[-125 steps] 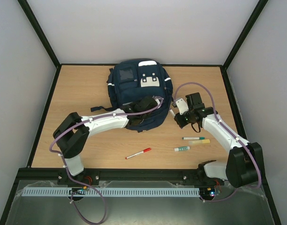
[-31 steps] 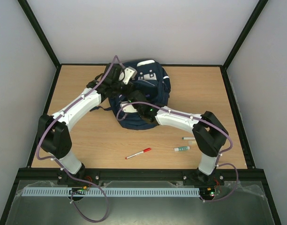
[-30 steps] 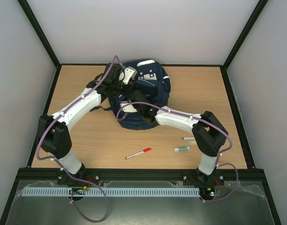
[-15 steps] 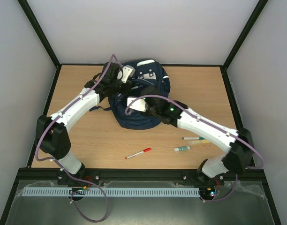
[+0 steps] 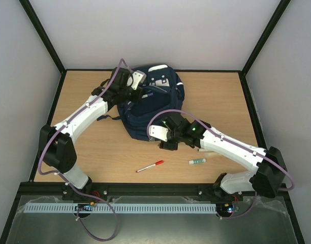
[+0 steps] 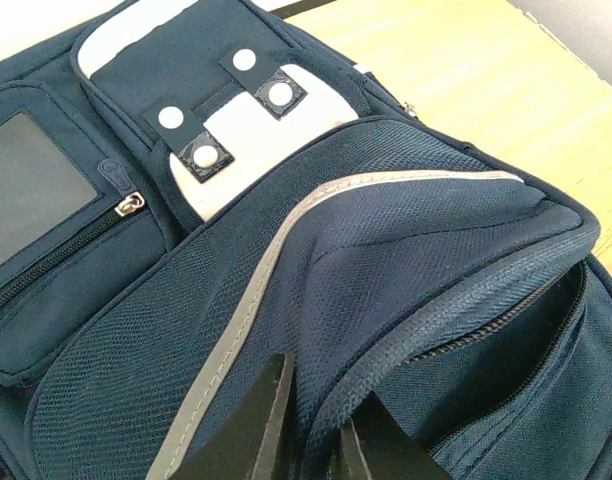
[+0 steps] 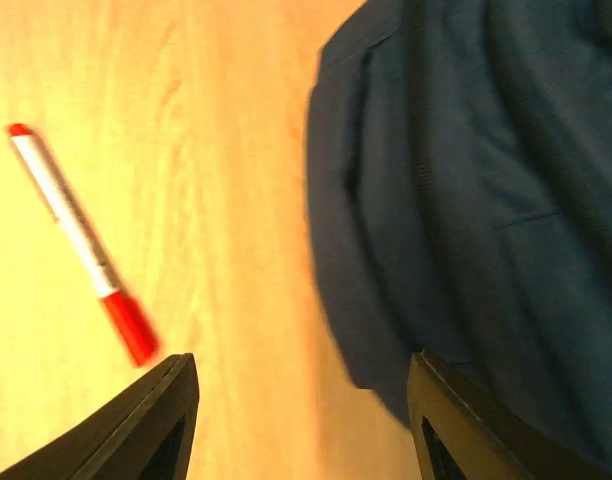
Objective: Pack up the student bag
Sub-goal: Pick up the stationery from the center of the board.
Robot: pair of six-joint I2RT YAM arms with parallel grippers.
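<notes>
The student bag [image 5: 154, 104], navy blue with white patches and a pale stripe, lies at the back middle of the table. My left gripper [image 5: 140, 92] is at its upper left, shut on the fabric rim of the bag's opening [image 6: 426, 325], which it holds raised. In the left wrist view the gripper [image 6: 314, 432] pinches that rim between both fingers. My right gripper [image 5: 164, 141] hovers just in front of the bag's near edge [image 7: 466, 200], open and empty [image 7: 306, 420]. A red-capped pen [image 5: 149, 166] lies on the wood near it, also in the right wrist view [image 7: 78, 245].
A small green-capped marker [image 5: 197, 161] lies right of the pen, beside my right forearm [image 5: 226, 147]. The forearm crosses the table's right middle and covers whatever lies under it. Black frame rails [image 5: 145, 186] edge the table.
My right arm has pulled out of the bag toward the near side and its gripper has opened. The left gripper keeps its hold on the bag's rim.
</notes>
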